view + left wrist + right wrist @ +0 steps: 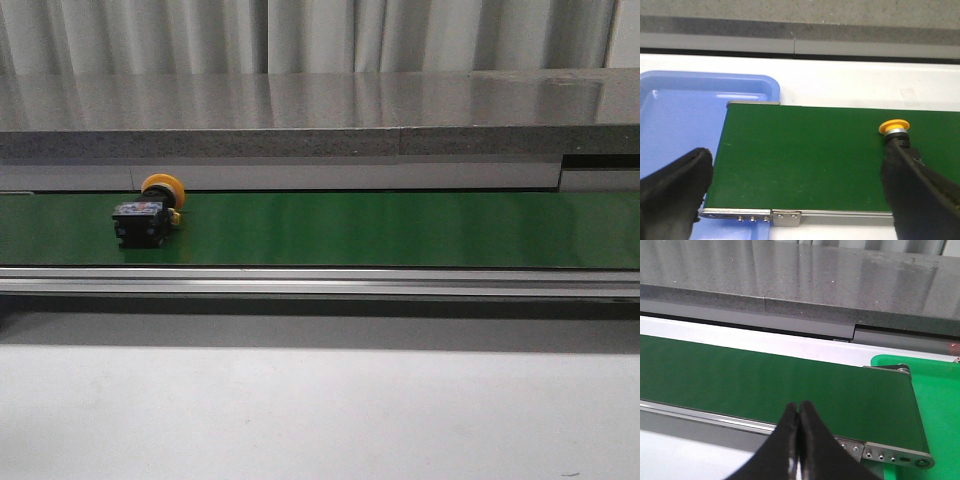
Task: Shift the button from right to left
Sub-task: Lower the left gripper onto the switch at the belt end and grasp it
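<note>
The button (pixel 148 210) lay on its side on the green belt (pixel 400 230), toward the left part of the belt in the front view, w/ its yellow-orange cap (pixel 162 187) pointing to the far edge and its black boxy body (pixel 140 223) nearer the camera; tiny coloured marks showed on the body's top face. It sat well inside the belt's width, closer to the far edge than the near rail (pixel 320 282). Neither arm showed in the front view. In the left wrist view the left gripper (pixel 800 195) had its black fingers (pixel 675 190) spread wide apart, one at each lower corner of the pic, nothing between them but bare belt (pixel 805 160). The button (pixel 897 135) appeared just beside one finger, its cap clear and its body partly hidden behind that finger; couldn't tell if they touched. The belt's end sat over a blue tray (pixel 685 115), w/ a bolted metal bracket (pixel 750 217) along the near edge. In the right wrist view the right gripper (pixel 799 412) had its fingertips pressed together, holding nothing, above the near rail of the belt (pixel 765 380). That end of the belt ran over a green tray (pixel 940 405). A grey stone-look counter (pixel 815 280) ran behind the belt in all views.
</note>
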